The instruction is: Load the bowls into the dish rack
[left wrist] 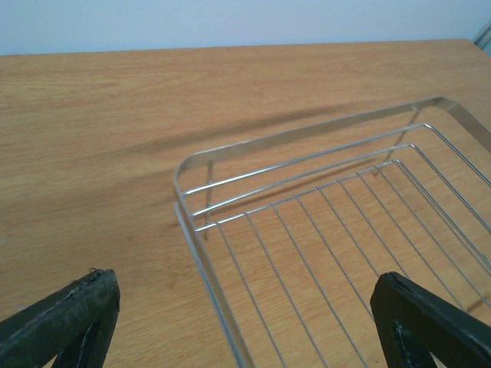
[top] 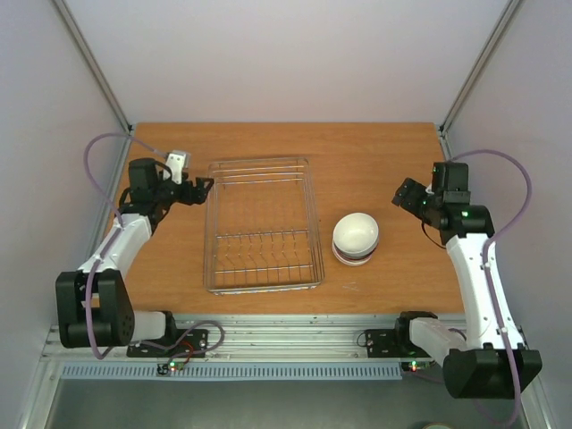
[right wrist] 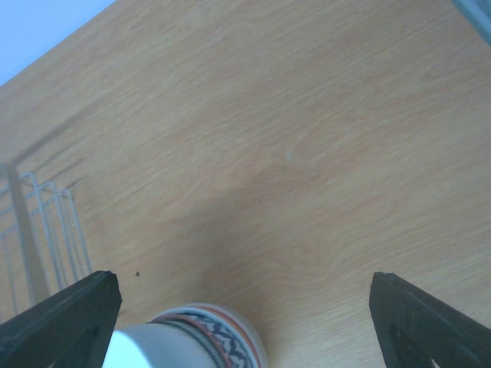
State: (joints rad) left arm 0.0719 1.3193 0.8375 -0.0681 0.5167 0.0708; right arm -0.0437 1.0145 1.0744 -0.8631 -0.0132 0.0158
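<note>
A wooden worktop lies between pale walls. In its middle stands the dish rack, a rectangular basket of silver wire with low sides and rows of short prongs. Through its wire floor only the wood is seen. Near its right side, not touching it, sit the bowls, nested in one stack. The top one is white and glossy, and the right wrist view shows a blue and orange patterned band on the outside. The left gripper is at the rack's far left corner, its fingers wide apart and holding nothing. The right gripper hangs near the bowls, also spread.
</note>
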